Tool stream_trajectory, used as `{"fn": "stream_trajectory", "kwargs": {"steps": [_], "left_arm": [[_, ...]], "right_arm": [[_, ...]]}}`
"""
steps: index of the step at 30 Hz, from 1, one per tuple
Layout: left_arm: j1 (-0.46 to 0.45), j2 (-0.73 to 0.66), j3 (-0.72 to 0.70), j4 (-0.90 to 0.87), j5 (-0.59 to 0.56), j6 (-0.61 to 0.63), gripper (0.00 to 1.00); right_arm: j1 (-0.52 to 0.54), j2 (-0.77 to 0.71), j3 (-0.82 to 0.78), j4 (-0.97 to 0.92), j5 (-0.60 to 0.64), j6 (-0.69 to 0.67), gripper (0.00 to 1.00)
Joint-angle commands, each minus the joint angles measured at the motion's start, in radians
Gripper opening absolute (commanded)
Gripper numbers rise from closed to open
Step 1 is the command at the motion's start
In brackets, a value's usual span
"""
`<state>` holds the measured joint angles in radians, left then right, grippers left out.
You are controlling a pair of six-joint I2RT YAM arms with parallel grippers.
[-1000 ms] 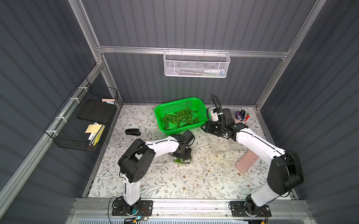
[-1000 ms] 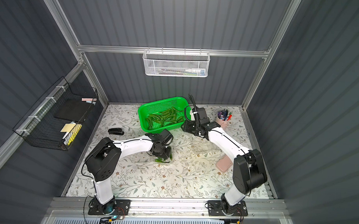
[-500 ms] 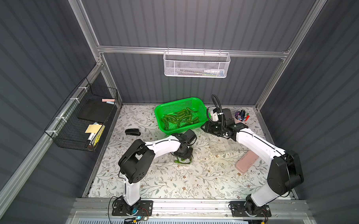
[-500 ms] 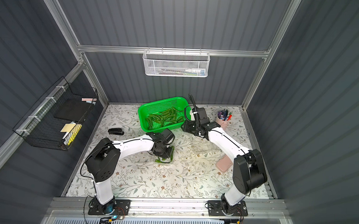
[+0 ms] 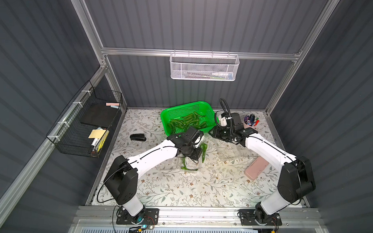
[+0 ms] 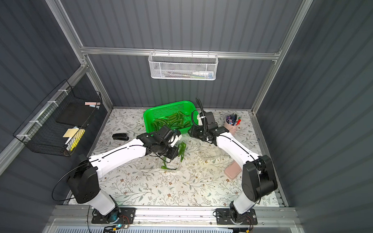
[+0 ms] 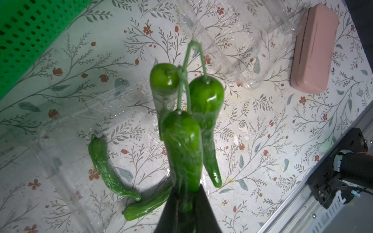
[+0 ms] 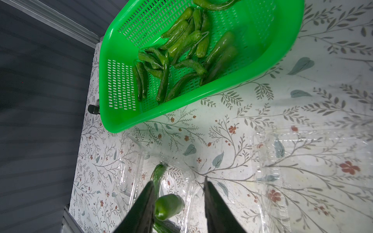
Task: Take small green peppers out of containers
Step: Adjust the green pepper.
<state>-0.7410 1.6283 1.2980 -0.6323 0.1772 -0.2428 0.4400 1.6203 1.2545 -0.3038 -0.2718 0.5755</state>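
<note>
My left gripper (image 7: 186,203) is shut on a bunch of three small green peppers (image 7: 181,145) with tangled stems. The bunch hangs a little above a clear open container (image 7: 60,129), also in both top views (image 5: 204,150) (image 6: 181,151). Two more peppers (image 7: 105,167) lie inside that container (image 5: 175,166). A second clear container (image 5: 229,152) lies to its right. My right gripper (image 8: 178,180) is open at the green basket's front right corner (image 5: 211,131), nothing between its fingers; the held bunch (image 8: 168,205) shows below it, beside one finger.
The green perforated basket (image 5: 166,112) at the back holds several peppers (image 8: 181,46). A pink cup of pens (image 5: 250,123) stands at the back right, a pink case (image 5: 255,170) at the right, a black stapler (image 5: 138,137) at the left. Wire baskets hang on the walls.
My left gripper has shut on the bunch of peppers and lifted it out of the container. The right arm has not moved.
</note>
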Motion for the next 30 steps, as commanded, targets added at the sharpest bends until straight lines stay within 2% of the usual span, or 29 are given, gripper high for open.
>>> {"fn": "stream_trajectory", "kwargs": {"steps": [1, 5, 8, 13, 18, 30], "left_arm": [[-0.003, -0.021, -0.013, -0.045, 0.028, 0.045, 0.00], [0.000, -0.085, -0.092, -0.012, -0.001, -0.001, 0.00], [0.003, -0.150, -0.146, 0.031, 0.035, -0.011, 0.00], [0.006, -0.181, -0.190, 0.074, 0.058, -0.027, 0.00], [0.031, -0.180, -0.207, 0.098, 0.050, -0.041, 0.00], [0.080, -0.183, -0.251, 0.108, 0.082, -0.026, 0.00]], "right_arm": [[0.002, 0.012, 0.012, -0.001, -0.012, -0.002, 0.42], [0.002, 0.016, 0.011, -0.002, -0.023, -0.008, 0.42], [0.002, 0.019, 0.009, -0.001, -0.032, -0.010, 0.42], [0.018, 0.051, 0.029, 0.009, -0.244, -0.076, 0.41], [0.059, 0.035, -0.010, 0.018, -0.389, -0.129, 0.39], [0.078, 0.012, -0.104, 0.060, -0.451, -0.145, 0.39]]}}
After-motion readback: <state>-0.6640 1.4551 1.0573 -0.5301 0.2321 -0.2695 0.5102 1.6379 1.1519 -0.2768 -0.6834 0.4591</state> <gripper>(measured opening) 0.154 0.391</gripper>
